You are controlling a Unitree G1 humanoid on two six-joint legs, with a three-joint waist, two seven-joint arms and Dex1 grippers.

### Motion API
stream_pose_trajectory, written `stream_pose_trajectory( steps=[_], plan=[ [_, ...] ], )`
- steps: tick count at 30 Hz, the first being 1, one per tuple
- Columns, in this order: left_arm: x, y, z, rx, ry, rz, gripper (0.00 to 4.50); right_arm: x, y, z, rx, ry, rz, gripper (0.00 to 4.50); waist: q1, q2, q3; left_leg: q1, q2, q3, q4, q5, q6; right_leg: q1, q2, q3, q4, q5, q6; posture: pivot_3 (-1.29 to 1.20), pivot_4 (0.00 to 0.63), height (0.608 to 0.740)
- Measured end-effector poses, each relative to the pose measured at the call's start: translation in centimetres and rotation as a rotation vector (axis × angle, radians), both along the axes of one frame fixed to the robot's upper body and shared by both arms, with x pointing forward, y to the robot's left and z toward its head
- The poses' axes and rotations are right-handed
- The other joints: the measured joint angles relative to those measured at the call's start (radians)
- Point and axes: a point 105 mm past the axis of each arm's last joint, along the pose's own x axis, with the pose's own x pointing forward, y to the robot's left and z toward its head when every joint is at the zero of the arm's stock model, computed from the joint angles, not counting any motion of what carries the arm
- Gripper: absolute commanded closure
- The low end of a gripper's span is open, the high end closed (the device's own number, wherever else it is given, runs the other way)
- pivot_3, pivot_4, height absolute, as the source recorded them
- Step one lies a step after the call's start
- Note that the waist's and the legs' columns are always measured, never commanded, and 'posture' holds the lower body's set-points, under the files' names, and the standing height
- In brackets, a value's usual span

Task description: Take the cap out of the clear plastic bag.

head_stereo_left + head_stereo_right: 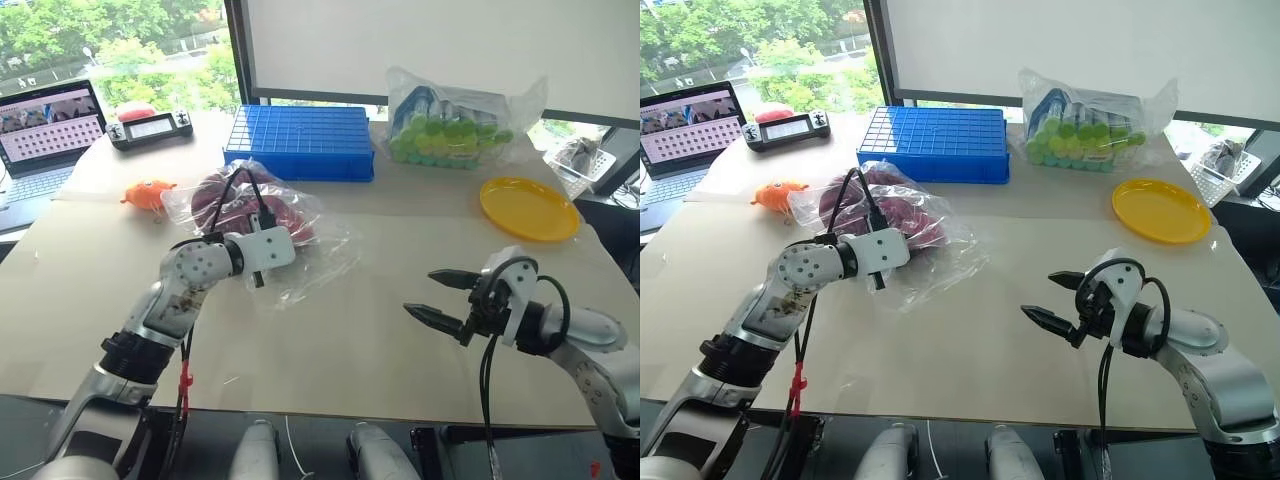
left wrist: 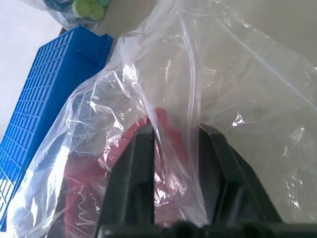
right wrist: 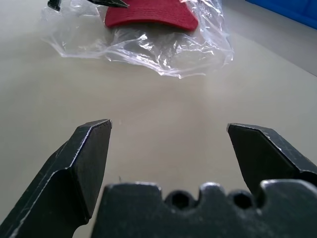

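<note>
On the table's left half, your left gripper (image 2: 176,148) pinches a fold of the bag (image 1: 320,245), film bunched between its near-closed fingers. You see the cap (image 3: 148,14) wholly inside, nothing extracted yet. To the right, well apart, your right gripper (image 1: 440,295) hovers wide open and empty; reaching in and pulling the cap free is all ahead.

table (image 1: 400,340) | on it: bag (image 1: 310,255), tray (image 1: 300,142), plate (image 1: 528,208)
</note>
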Motion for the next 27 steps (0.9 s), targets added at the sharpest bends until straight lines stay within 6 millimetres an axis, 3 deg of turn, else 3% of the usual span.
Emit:
stream_pose_trajectory(
  steps=[5, 9, 12, 15, 18, 22, 27],
  plan=[
    [0.5, 1.1, 1.7, -0.132, 0.098, 0.038, 4.48, 0.3, 1.0, 0.3, 0.015, -0.01, 0.034, 0.0, -0.004, 0.0, 0.0, 0.0, 0.0, 0.0, 0.0, 0.0, 0.0, 0.0, 0.0, 0.0, 0.0, 0.0, 0.0, 0.0, 0.15, 0.713],
    [1.5, 1.9, 6.1, -0.296, 0.133, 0.039, 4.48, 0.6, 4.9, 2.6, 0.146, -0.063, 0.169, 0.0, -0.008, 0.0, 0.0, 0.0, 0.0, 0.0, 0.0, 0.0, 0.0, -0.001, 0.0, 0.0, 0.0, 0.0, 0.0, 0.0, 0.15, 0.713],
    [1.9, 1.9, 8.1, -0.382, 0.157, 0.008, 4.48, 0.4, 9.8, 4.4, 0.251, -0.099, 0.334, 0.0, -0.008, 0.0, 0.0, 0.0, 0.0, -0.001, -0.001, 0.0, 0.0, -0.001, 0.0, -0.001, 0.0, 0.0, 0.0, 0.0, 0.15, 0.713],
    [2.1, 1.3, 8.3, -0.431, 0.192, -0.015, 4.48, 1.0, 14.0, 5.2, 0.304, -0.124, 0.421, 0.0, -0.006, 0.0, 0.0, -0.001, 0.0, -0.001, -0.001, 0.0, 0.0, -0.002, 0.0, -0.001, 0.0, 0.0, 0.0, 0.0, 0.15, 0.713],
    [2.1, 1.3, 8.5, -0.437, 0.197, -0.02, 4.48, 2.8, 16.2, 4.2, 0.243, -0.182, 0.406, 0.0, 0.004, 0.0, 0.001, -0.002, 0.0, -0.001, -0.001, 0.0, 0.0, -0.002, 0.0, -0.002, 0.0, 0.0, 0.0, 0.0, 0.15, 0.713],
    [2.1, 0.8, 8.3, -0.425, 0.206, -0.032, 4.48, 6.5, 18.1, 5.1, 0.258, -0.307, 0.283, 0.0, 0.003, 0.0, 0.001, -0.002, 0.0, -0.002, -0.001, 0.0, -0.001, -0.003, 0.0, -0.002, 0.001, 0.001, -0.002, 0.0, 0.15, 0.713],
    [2.1, 0.8, 8.4, -0.42, 0.202, -0.031, 4.48, 7.6, 18.2, 5.0, 0.282, -0.348, 0.259, 0.0, 0.005, 0.0, 0.001, -0.004, 0.0, -0.002, -0.001, 0.0, -0.001, -0.003, 0.0, -0.003, 0.0, 0.004, -0.006, 0.0, 0.15, 0.713]
  ],
)
